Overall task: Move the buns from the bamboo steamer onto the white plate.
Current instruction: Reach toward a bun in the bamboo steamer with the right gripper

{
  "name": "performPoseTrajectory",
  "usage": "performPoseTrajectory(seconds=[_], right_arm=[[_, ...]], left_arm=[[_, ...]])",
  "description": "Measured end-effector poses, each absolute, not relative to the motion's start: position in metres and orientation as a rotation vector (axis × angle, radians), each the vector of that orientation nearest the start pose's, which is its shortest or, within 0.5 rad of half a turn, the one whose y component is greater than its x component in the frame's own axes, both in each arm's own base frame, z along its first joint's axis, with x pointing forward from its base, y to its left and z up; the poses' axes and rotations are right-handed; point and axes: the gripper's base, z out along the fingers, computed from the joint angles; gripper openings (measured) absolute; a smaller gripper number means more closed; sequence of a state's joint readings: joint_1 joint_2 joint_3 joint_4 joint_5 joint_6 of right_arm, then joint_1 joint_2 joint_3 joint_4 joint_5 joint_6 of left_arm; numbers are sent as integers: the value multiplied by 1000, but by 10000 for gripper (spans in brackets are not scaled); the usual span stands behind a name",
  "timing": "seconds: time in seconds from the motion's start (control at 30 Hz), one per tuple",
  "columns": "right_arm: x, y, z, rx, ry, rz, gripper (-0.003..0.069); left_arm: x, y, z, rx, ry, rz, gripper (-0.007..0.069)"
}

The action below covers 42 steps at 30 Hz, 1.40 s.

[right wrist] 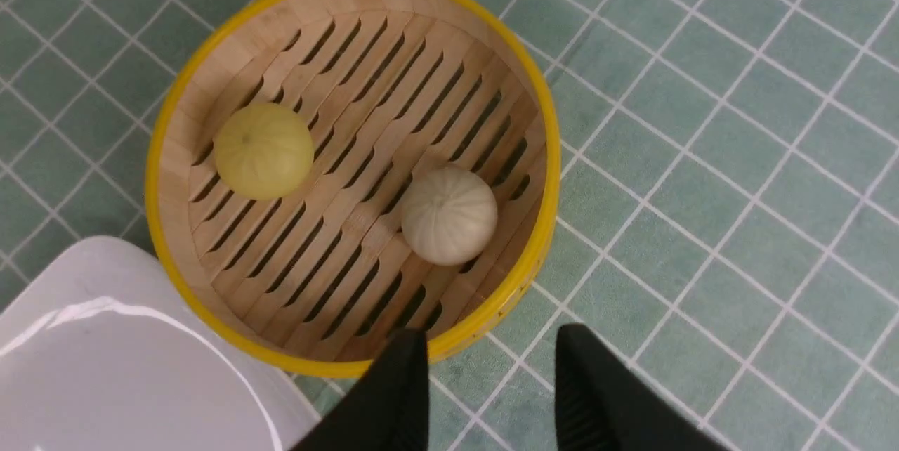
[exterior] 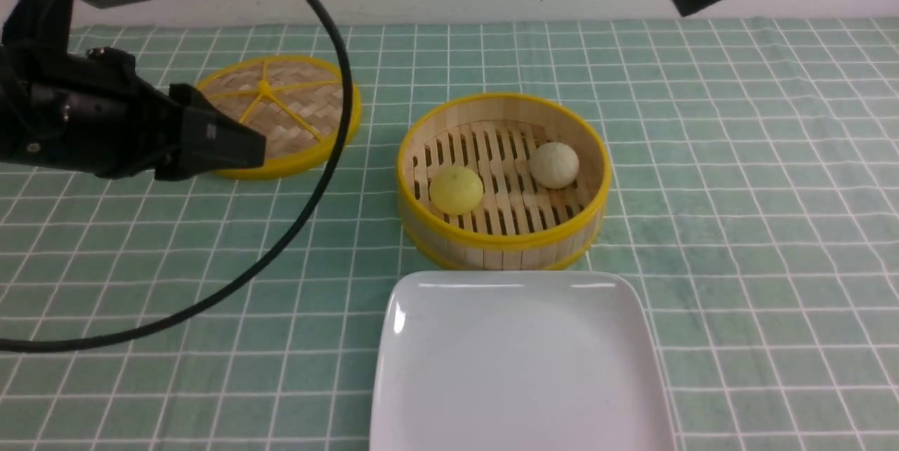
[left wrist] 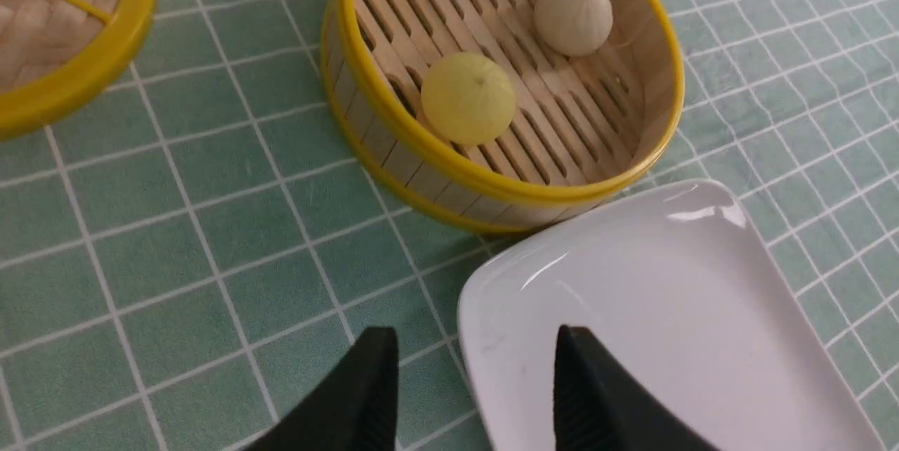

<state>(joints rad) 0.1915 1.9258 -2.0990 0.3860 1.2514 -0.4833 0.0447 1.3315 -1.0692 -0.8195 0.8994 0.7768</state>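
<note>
I see the yellow bun (exterior: 456, 190) at the left and the off-white bun (exterior: 554, 164) at the right inside the bamboo steamer (exterior: 502, 244), the white plate (exterior: 520, 367) just in front of it. My left gripper (left wrist: 474, 345), off to the steamer's left, and my right gripper (right wrist: 491, 338), raised over its right side, both have their jaws parted and hold nothing

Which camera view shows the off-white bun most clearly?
The right wrist view: it looks almost straight down on the off-white bun, which appears large, with its fine folds clear. The front view shows the bun small; the left wrist view shows it larger and at a slant.
</note>
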Motion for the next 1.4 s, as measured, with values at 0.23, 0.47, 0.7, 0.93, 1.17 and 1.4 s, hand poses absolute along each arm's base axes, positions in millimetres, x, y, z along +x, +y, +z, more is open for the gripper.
performPoseTrajectory(seconds=[0.23,0.47,0.7,0.93,1.17,1.4], right_arm=[[428,158,339,-987,2404,385,292],[439,178,295,-1068,2499,258,314],[446,184,282,-1057,2496,235,343],[462,190,250,-1043,2497,218,345],[469,195,222,-1068,2518,217,342],[470,195,219,-1083,2514,218,75]], left_arm=[[277,-41,321,554,2250,-597,334],[278,-41,322,571,2239,-589,334],[278,-41,321,579,2240,-578,334],[278,-41,321,575,2238,-574,334],[278,-41,321,575,2238,-574,334],[278,-40,321,575,2238,-573,334]])
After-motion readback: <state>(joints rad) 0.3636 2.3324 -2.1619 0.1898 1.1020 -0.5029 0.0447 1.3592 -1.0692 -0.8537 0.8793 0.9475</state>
